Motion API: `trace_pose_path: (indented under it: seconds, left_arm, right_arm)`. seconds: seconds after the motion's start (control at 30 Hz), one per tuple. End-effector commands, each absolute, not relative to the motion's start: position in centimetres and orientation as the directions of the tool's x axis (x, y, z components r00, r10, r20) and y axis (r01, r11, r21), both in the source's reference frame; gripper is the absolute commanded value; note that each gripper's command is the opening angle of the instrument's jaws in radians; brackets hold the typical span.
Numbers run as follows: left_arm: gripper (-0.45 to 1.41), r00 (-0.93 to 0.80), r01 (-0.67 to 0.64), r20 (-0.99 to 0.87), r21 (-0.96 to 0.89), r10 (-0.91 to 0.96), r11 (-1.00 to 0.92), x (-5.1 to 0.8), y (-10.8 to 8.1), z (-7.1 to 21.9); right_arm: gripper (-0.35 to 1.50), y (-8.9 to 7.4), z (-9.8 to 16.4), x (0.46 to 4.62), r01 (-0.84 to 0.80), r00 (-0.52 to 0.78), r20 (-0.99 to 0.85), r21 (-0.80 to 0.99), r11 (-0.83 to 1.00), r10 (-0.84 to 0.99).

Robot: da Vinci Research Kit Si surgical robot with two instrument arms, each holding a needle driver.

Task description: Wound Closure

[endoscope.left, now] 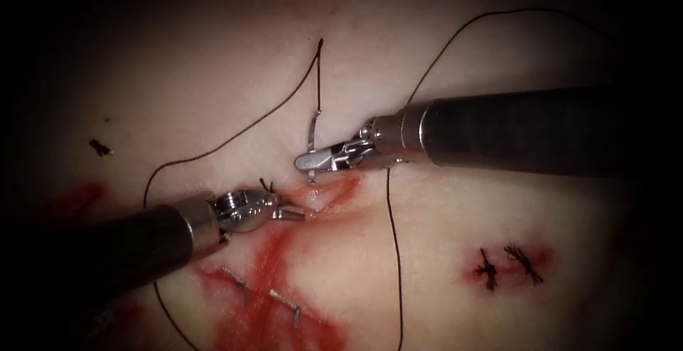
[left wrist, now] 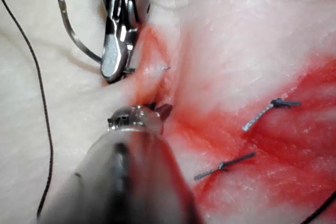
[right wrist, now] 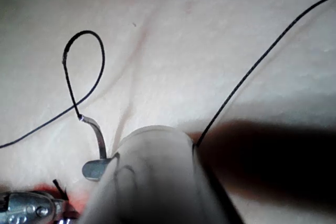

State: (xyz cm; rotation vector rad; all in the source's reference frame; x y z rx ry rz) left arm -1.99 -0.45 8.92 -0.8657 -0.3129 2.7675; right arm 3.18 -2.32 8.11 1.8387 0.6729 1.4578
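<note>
Right tool (endoscope.left: 313, 160): jaws closed on the needle (endoscope.left: 313, 137), gripping around its middle; needle in the tissue (endoscope.left: 462, 208) at the cut (endoscope.left: 324, 198); thread (endoscope.left: 318, 80) trails from its swaged end; left tool (endoscope.left: 288, 213): jaws pinched on tissue at the cut's left edge; red fluid (endoscope.left: 277, 280) below.

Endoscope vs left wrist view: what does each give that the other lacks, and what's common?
Endoscope adds: dark knotted stitches on red patches, right of the cut. Left wrist adds: a close look at the pink cut. Both: right arm's tool shut on the curved steel needle around mid-curve, the needle's front part in the tissue; left arm's tool at the cut, hold unclear; dark thread.
</note>
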Motion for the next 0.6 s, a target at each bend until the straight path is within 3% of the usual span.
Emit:
trace_pose_path:
  seconds: [0.03,0.27,0.33,0.6]
  left_arm:
    - [0.31,-0.800,-0.148,-0.533,-0.267,0.274,-0.952,-2.05,-0.45,8.99]
    - [0.32,-0.800,-0.148,-0.533,-0.267,0.274,-0.952,-2.05,-0.45,8.99]
    - [0.32,-0.800,-0.148,-0.533,-0.267,0.274,-0.952,-2.05,-0.45,8.99]
    - [0.32,-0.801,-0.148,-0.533,-0.266,0.273,-0.953,-2.05,-0.46,9.00]
  right_arm:
    - [-0.35,-2.47,8.25,3.24,-0.038,0.242,0.617,0.777,-0.628,0.749]
    - [-0.35,-2.60,8.78,2.99,-0.175,0.143,0.597,0.800,-0.573,0.789]
    - [-0.35,-2.45,8.89,2.92,-0.300,0.104,0.472,0.854,-0.424,0.876]
    - [-0.35,-2.14,8.91,2.87,-0.437,0.067,0.245,0.879,-0.192,0.967]
